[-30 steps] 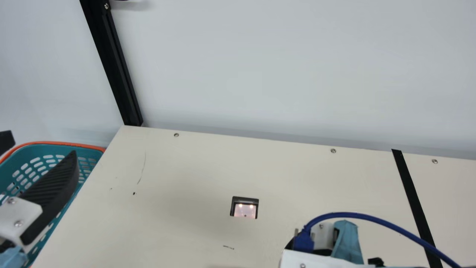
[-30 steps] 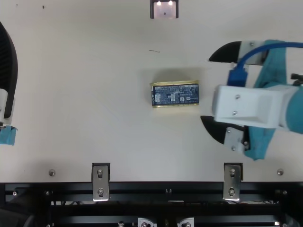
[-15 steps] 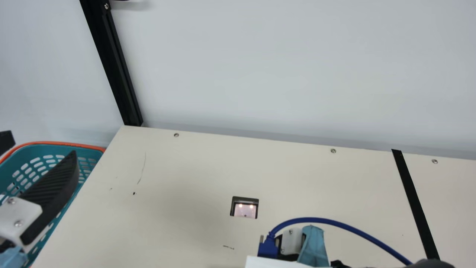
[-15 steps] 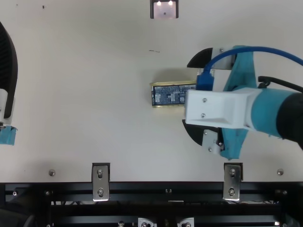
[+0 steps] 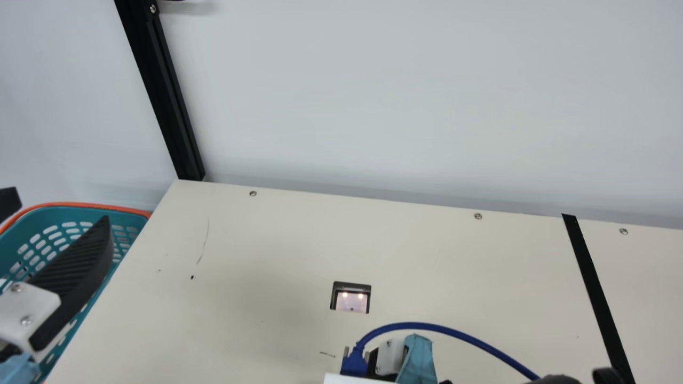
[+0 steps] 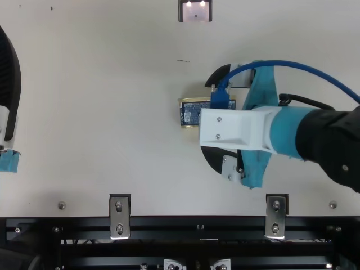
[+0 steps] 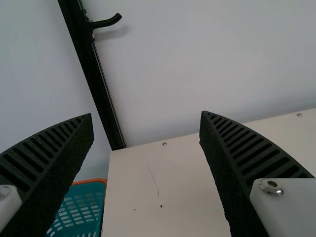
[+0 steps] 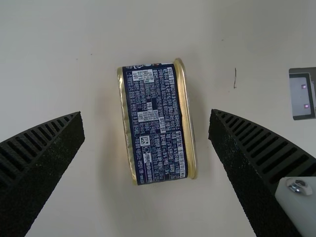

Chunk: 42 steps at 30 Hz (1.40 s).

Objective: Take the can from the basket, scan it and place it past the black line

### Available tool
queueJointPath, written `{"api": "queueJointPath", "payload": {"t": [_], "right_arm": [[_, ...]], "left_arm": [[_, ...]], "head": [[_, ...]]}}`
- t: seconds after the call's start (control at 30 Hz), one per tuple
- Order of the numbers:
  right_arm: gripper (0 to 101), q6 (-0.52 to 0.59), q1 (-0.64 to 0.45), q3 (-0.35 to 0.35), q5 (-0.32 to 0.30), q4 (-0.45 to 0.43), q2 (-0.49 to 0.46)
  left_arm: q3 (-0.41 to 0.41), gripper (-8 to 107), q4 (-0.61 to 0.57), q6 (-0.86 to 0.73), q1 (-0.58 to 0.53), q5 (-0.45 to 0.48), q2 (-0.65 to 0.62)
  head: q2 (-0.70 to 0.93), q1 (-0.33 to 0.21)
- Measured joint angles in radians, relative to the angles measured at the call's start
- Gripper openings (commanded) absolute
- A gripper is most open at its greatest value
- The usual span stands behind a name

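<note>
The blue can (image 8: 155, 123) lies side-down on the table (image 6: 112, 140)

Fine white print (image 8: 148, 116) and a small square code (image 8: 144, 140) are carried on the dark-blue label (image 8: 162, 136) of a gold-rimmed can (image 8: 184, 108), at six o'clock from the scanner (image 6: 196, 12) in the top view; the wording is too small to be read.
</note>
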State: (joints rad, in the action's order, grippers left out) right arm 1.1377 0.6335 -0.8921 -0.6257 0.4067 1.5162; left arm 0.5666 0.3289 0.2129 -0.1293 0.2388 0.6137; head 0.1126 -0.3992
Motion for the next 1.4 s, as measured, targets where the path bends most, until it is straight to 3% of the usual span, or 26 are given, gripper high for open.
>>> {"api": "queueJointPath", "payload": {"t": [0.83,0.87,1.0,1.4], "right_arm": [[101,0.069,-0.020,0.031,0.076,0.072,0.044],[66,0.069,-0.020,0.031,0.078,0.072,0.045],[0,0.069,-0.022,0.033,0.088,0.084,0.049],[0,0.083,-0.030,0.043,0.101,0.103,0.047]], "left_arm": [[0.000,90,0.000,0.000,0.000,0.000,0.000],[0.000,90,0.000,0.000,0.000,0.000,0.000],[0.000,90,0.000,0.000,0.000,0.000,0.000],[0.000,90,0.000,0.000,0.000,0.000,0.000]], "head": [[0.000,-0.005],[0.000,0.000],[0.000,0.000],[0.000,-0.005]]}}
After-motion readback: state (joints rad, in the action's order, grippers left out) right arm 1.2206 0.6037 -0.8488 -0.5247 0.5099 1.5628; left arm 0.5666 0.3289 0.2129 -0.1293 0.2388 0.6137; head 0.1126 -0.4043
